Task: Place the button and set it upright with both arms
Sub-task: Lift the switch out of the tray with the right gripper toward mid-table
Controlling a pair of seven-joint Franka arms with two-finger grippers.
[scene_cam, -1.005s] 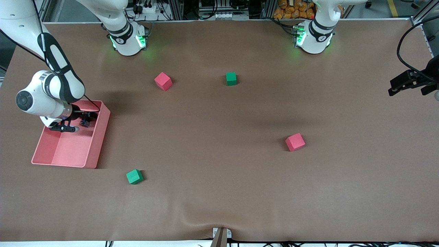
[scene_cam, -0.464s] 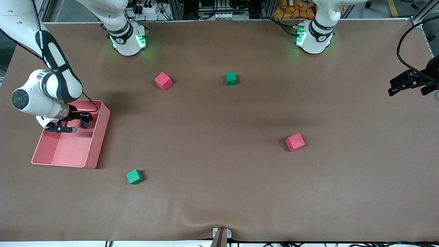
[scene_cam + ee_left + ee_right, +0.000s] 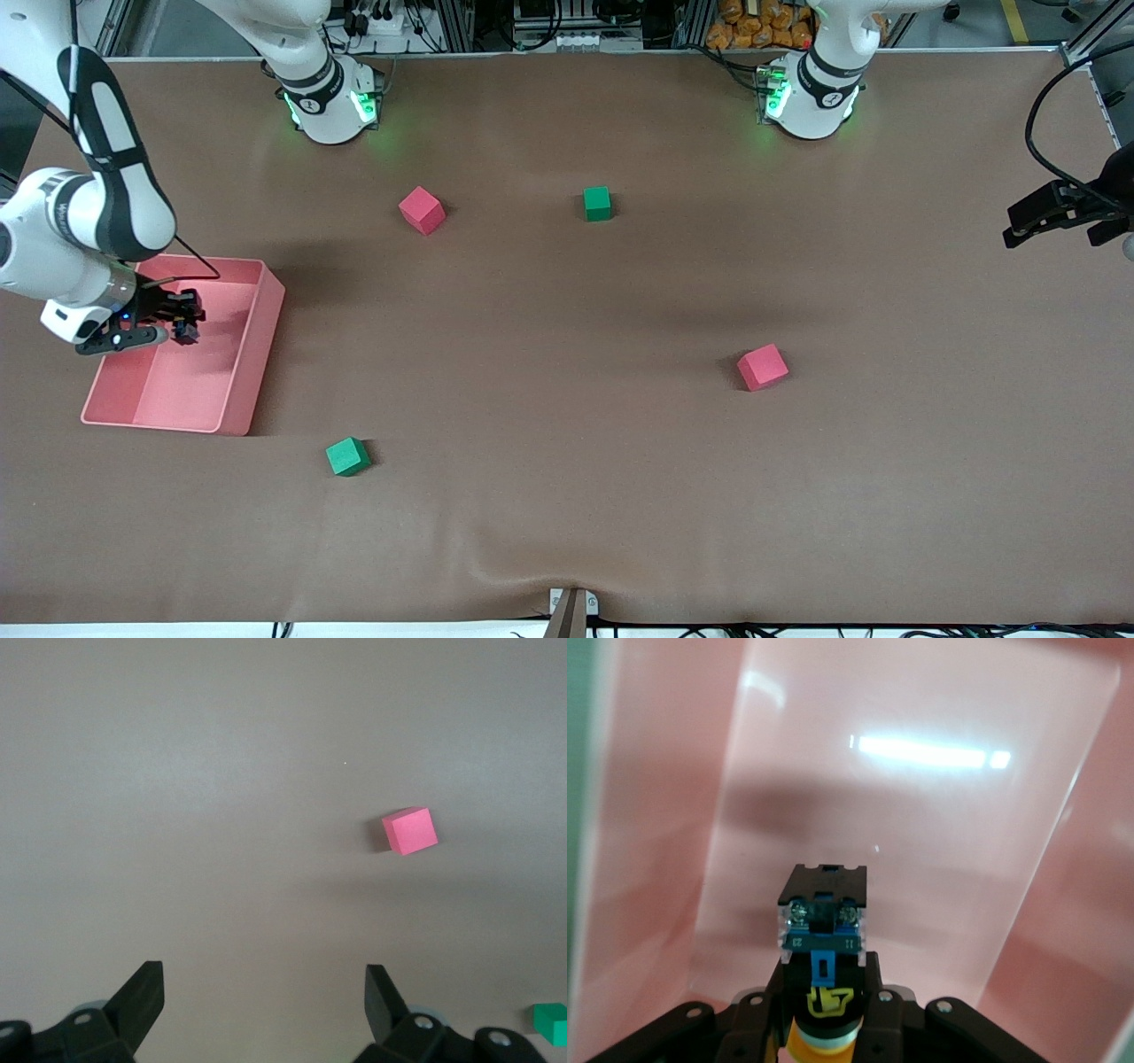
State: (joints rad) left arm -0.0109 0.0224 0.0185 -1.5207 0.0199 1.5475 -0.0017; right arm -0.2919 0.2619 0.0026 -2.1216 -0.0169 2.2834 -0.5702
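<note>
Since a second ago my right gripper (image 3: 182, 326) has closed on the button (image 3: 822, 930) and pulled back with it over the pink bin (image 3: 262, 341), toward the right arm's end of the table. My jaws now pinch the button low on its body — the right wrist view shows its orange cap down between my fingers and the black-and-blue block sticking out ahead, with the bin's floor well below it.

My left gripper (image 3: 1028, 221) waits with jaws wide over the left arm's end of the table.

To do this carry well, I judge I should rise straight until the button clears the bin's rim, then swing toward the middle; the grip is on a small part, so a slow, level move suits it.

Open room lies mid-table, between the green cube (image 3: 347, 456) nearest the camera and the red cube (image 3: 763, 367) — plenty of bare mat for setting down.
</note>
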